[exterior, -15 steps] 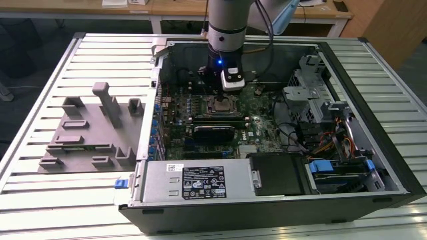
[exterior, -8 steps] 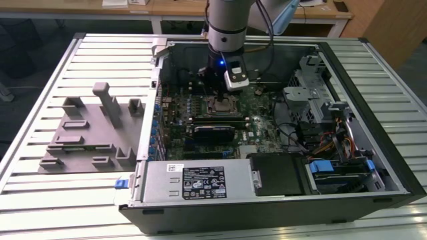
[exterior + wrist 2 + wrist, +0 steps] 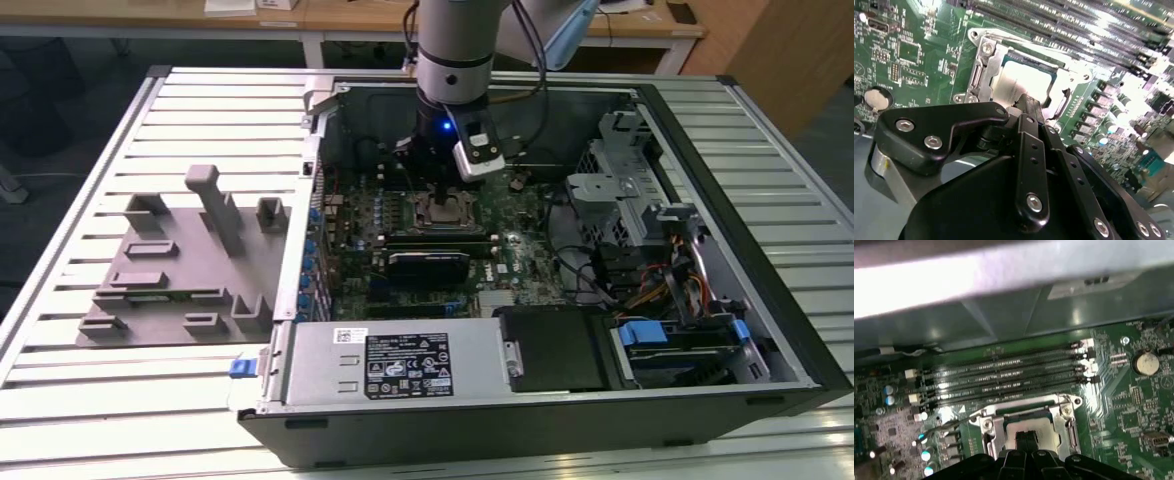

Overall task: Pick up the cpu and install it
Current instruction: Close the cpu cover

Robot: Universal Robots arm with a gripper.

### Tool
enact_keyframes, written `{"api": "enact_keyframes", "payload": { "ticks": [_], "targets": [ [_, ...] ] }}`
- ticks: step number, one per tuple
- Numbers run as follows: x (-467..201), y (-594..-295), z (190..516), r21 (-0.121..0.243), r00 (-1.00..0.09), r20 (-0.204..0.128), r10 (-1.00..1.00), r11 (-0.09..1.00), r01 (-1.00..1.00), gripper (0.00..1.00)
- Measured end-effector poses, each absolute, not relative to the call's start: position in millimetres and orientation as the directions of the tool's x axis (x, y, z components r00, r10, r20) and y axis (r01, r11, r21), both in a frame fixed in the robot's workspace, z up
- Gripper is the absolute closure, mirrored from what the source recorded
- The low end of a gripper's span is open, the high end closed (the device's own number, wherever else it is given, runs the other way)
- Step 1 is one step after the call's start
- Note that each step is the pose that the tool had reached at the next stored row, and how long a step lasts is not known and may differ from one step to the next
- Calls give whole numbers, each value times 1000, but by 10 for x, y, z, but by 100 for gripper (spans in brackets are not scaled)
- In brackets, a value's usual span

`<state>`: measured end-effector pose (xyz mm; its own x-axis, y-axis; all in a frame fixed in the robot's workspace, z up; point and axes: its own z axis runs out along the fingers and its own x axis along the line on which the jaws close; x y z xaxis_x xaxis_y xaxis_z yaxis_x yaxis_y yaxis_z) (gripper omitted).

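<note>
Nearest, the gripper (image 3: 1026, 101) was held pressed together, empty, its tip low over the cpu (image 3: 1011, 82), which was laid flat in the socket (image 3: 979, 75), as installation required. Beyond, memory slots (image 3: 1004, 375) were backed by the case wall (image 3: 1004, 315).

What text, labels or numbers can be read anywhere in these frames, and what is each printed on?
None can be read.
Large label on the power supply: print and symbols too small.
Small white sticker beside it: too small.
Motherboard markings in both wrist views: blurred.
Pale sticker on the case wall, first wrist view: blurred.
</note>
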<state>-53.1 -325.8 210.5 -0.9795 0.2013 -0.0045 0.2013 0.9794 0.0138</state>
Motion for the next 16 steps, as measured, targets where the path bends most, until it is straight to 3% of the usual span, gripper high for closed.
{"api": "enact_keyframes", "payload": {
  "ticks": [5, 16],
  "targets": [
    [-532, -3280, 2105, -2, -979, -8, 201, 979, 201, 89],
    [-614, -3305, 2081, -1, -982, -12, 186, 983, 186, 89]
  ]
}}
